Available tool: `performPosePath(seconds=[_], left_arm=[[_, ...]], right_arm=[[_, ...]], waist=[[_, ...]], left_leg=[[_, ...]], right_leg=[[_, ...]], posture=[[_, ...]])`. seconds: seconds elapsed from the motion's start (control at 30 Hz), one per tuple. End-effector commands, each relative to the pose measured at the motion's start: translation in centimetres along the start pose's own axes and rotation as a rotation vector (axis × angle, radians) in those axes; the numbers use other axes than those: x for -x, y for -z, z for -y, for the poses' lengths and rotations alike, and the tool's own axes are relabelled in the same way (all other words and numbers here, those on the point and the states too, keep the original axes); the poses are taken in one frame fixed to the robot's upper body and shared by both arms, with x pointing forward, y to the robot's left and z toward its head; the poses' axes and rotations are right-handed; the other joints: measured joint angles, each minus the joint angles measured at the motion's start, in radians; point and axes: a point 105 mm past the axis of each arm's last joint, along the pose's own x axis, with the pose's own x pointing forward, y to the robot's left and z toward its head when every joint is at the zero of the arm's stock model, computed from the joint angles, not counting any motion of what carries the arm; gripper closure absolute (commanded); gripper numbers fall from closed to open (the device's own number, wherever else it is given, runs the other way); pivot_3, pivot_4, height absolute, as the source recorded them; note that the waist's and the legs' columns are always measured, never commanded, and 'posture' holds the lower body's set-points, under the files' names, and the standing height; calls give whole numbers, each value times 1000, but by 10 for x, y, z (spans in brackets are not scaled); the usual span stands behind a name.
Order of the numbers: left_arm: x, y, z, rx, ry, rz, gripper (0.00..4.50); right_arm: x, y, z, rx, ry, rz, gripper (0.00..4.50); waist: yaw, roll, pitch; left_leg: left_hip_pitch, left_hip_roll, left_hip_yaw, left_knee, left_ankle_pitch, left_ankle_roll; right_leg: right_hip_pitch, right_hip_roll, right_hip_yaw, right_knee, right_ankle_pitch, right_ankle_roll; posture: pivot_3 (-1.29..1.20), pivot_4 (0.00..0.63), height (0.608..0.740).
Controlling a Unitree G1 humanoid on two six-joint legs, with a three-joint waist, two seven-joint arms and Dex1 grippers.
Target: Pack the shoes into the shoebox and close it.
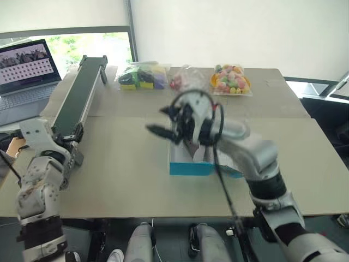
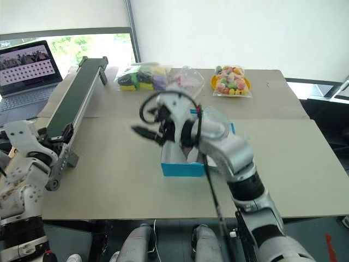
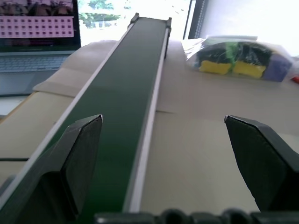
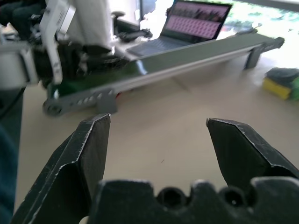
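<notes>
Sitting mid-counter (image 1: 109, 180), the blue shoebox (image 1: 188, 168) runs its long axis away from the robot; right hand (image 1: 163, 121) hovers above it, fingers apart and empty, left hand (image 3: 168, 154) likewise spread over the conveyor (image 1: 76, 98)

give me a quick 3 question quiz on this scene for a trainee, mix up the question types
1. True or false: the right gripper has its fingers spread with nothing between them.
2. Multiple choice: what do the left gripper's fingers point along? A) a long dark conveyor belt B) a red bucket C) a stack of plates
3. Fill the gap: the blue shoebox sits on the table partly hidden behind the robot's ____ arm.

Key
1. True. The fingers stand apart over bare tabletop.
2. A. The conveyor belt runs away toward the window.
3. Right. Bags of colourful items lie at the table's far edge.
</notes>
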Motion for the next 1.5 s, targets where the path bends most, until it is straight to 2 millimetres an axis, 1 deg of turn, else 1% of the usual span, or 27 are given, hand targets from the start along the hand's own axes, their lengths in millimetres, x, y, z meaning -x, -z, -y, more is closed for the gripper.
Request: performPosePath(seconds=[0.03, 0.17, 0.27, 0.33, 0.37, 0.53, 0.63, 0.73, 0.9, 1.03, 1.5], left_arm=[[2, -8, -14, -16, -45, 25, 0], [6, -4, -19, -20, -51, 6, 0], [8, -4, -22, -12, -63, 11, 0], [9, -6, -23, -10, -66, 17, 0], [10, -6, -23, -8, -64, 19, 0], [11, -6, -23, -5, -63, 27, 0], [12, -4, -22, -11, -64, 20, 0], [12, 2, -21, -12, -64, 3, 0], [12, 13, -12, -6, -45, -23, 0], [11, 14, -9, -6, -35, -25, 0], [8, 11, -11, -11, -29, -25, 0]], right_arm=[[0, -4, -5, 83, -33, 66, 608], [-2, 8, -3, 89, -28, 45, 608], [-3, 9, 1, 73, -9, 49, 608], [-4, 9, 3, 57, 1, 53, 95], [-4, 10, 2, 48, -2, 50, 25], [-5, 11, 5, 21, 11, 60, 25], [-6, 11, 9, 57, 41, 52, 25], [-8, 11, 10, 68, 53, 45, 25], [-10, 14, 10, 78, 64, 22, 25], [-10, 14, 9, 67, 65, 26, 25], [-10, 18, 14, 63, 105, 7, 25]], waist=[[2, 0, 0], [4, 0, 0], [5, 0, 0], [5, 0, 0], [5, 0, 0], [5, 0, 0], [6, 0, 0], [6, 0, 0], [7, 0, 0], [6, -1, 0], [6, -1, 0]], left_leg=[[0, 0, 0, 0, 0, 0], [1, 2, 0, 0, 0, -1], [1, 2, 0, -1, 0, -1], [0, 1, 0, -1, 0, -1], [0, 1, 0, -1, 0, -1], [1, 1, 1, -1, 0, -1], [1, 1, 1, -1, 0, -1], [1, 1, 1, 0, 0, -1], [1, 1, 1, -1, 0, -1], [1, 1, 1, -1, 0, -1], [1, 1, 1, 0, 0, -1]], right_leg=[[0, 0, 0, 0, -1, -1], [0, 0, -2, 0, -2, -4], [0, 0, -2, 0, -2, -4], [-1, 0, -1, 0, -1, -2], [-1, 0, -1, 1, 0, 0], [-1, 0, -1, 1, 1, 1], [-1, 0, -1, 1, 0, 0], [-1, 0, -1, 1, -2, -3], [-1, 0, -1, 1, -2, -4], [-1, 0, -1, 1, 0, 0], [-1, 0, -1, 2, 0, 0]], posture=[[0, 150, 681], [0, 150, 681], [0, 150, 681], [0, 150, 681], [0, 150, 681], [0, 150, 681], [0, 150, 681], [0, 150, 681], [0, 150, 681], [0, 150, 681], [0, 150, 681]])
